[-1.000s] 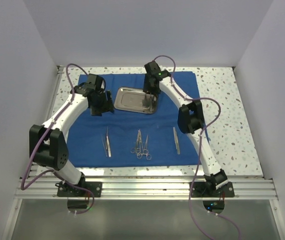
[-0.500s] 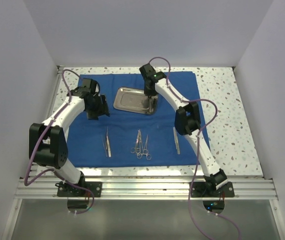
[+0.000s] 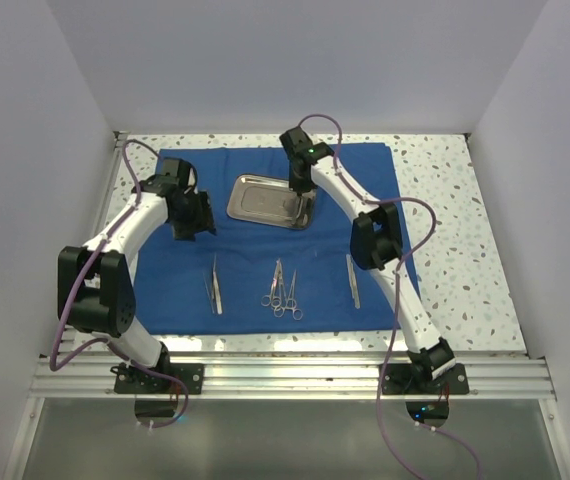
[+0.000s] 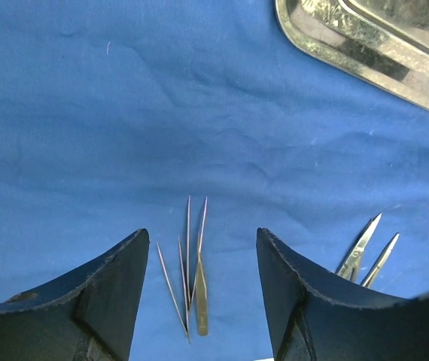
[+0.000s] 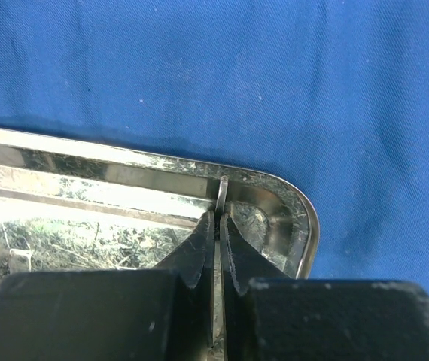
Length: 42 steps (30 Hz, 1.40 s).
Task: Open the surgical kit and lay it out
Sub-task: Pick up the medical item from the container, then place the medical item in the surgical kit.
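Note:
The royal-blue cloth [image 3: 180, 280] lies spread flat on the table. The shiny steel tray [image 3: 255, 198] sits on its far half. My right gripper [image 3: 299, 192] is down in the tray's right end, shut on a thin silver instrument [image 5: 221, 191] whose tip sticks up between the pads near the tray rim [image 5: 305, 218]. My left gripper [image 4: 199, 237] hovers open over the cloth [image 4: 124, 113], left of the tray [image 4: 365, 53], and holds nothing. Tweezers [image 4: 192, 282] lie below it. Ring-handled scissors and forceps [image 3: 282, 290] and another pair of tweezers [image 3: 352, 280] lie in a row near the cloth's front.
The speckled tabletop [image 3: 455, 230] shows around the cloth, widest on the right. White walls close in the left, right and back. The arms' base rail [image 3: 285, 375] runs along the near edge.
My right gripper has closed on the thin instrument in the tray's right end. My left gripper has drawn back a little to the left, away from the tray.

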Tool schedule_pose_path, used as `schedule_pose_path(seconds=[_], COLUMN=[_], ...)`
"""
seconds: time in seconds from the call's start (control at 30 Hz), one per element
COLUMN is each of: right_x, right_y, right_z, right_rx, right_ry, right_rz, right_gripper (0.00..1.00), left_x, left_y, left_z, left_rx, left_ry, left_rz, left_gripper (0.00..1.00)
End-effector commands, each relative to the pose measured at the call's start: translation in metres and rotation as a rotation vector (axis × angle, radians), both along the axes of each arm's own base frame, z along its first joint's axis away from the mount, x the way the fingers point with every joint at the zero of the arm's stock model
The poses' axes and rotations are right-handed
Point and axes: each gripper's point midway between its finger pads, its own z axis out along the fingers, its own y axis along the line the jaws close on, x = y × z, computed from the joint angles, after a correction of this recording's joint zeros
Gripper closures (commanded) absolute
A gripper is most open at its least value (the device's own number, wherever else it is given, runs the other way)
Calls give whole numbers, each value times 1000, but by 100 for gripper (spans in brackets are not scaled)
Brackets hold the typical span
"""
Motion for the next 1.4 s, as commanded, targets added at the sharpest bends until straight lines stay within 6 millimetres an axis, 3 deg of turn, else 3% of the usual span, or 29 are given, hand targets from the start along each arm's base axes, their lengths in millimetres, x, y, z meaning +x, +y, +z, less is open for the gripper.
schedule_pose_path(seconds=[0.0,0.07,0.1,0.17,0.33,0.5,0.57,0.6,0.63,0.67,0.7,0.73,0.77,0.8,0.83,0.87,0.9,0.93,1.0,1.23,1.27,1.3,1.33,1.37], right_x=[-14,-12,-8,-9,-17,-35,-52,-57,-73,-85,-89,-113,-126,-133,-155,-164,-174,-190,-208,-227,-230,-232,-234,-237], right_y=[2,2,9,10,9,1,-9,-14,-23,-32,-37,-52,-60,-65,-78,-83,-86,-93,-96,-107,-111,-112,-114,-117], right_z=[25,44,71,82,133,157,162,162,138,157,155,124,139,137,109,104,112,93,82,64,64,65,65,71], right_rx=[48,73,124,151,202,214,203,196,155,158,158,112,124,126,91,85,106,96,106,95,87,83,80,76], right_ry=[29,-3,-55,-71,-134,-151,-142,-140,-82,-118,-135,-69,-107,-124,-61,-51,-67,-22,-12,-7,2,3,5,-2], right_rz=[10,13,32,41,64,72,79,81,86,86,87,89,93,90,91,92,98,99,110,86,83,80,79,77], right_gripper=[100,100,100,100,100,100,100,100,100,100,100,100,100,100,100,100,100,100,100,100,69,51,13,2], left_x=[18,23,25,30,36,36,38,38,40,40,41,43,44,44,47,48,49,51,52,55,55,54,53,51], left_y=[3,5,4,6,9,12,14,14,15,15,15,16,16,16,16,20,21,21,21,21,21,22,23,24], left_z=[27,38,41,51,71,87,92,93,95,96,97,100,101,101,105,106,106,110,110,119,122,123,123,125], left_rx=[5,13,15,23,36,48,58,61,64,67,68,73,75,76,75,97,100,102,104,107,108,109,114,114], left_ry=[-82,-103,-110,-127,-163,-197,-209,-208,-215,-215,-219,-227,-232,-225,-233,-239,-236,-244,-243,-250,-259,-259,-261,-266], left_rz=[-16,-10,-10,-4,9,12,14,13,16,14,12,15,12,10,12,21,20,21,18,15,19,19,25,27], left_gripper=[38,38,38,38,38,38,38,38,38,38,38,38,38,38,38,38,37,37,37,37,37,37,37,37])
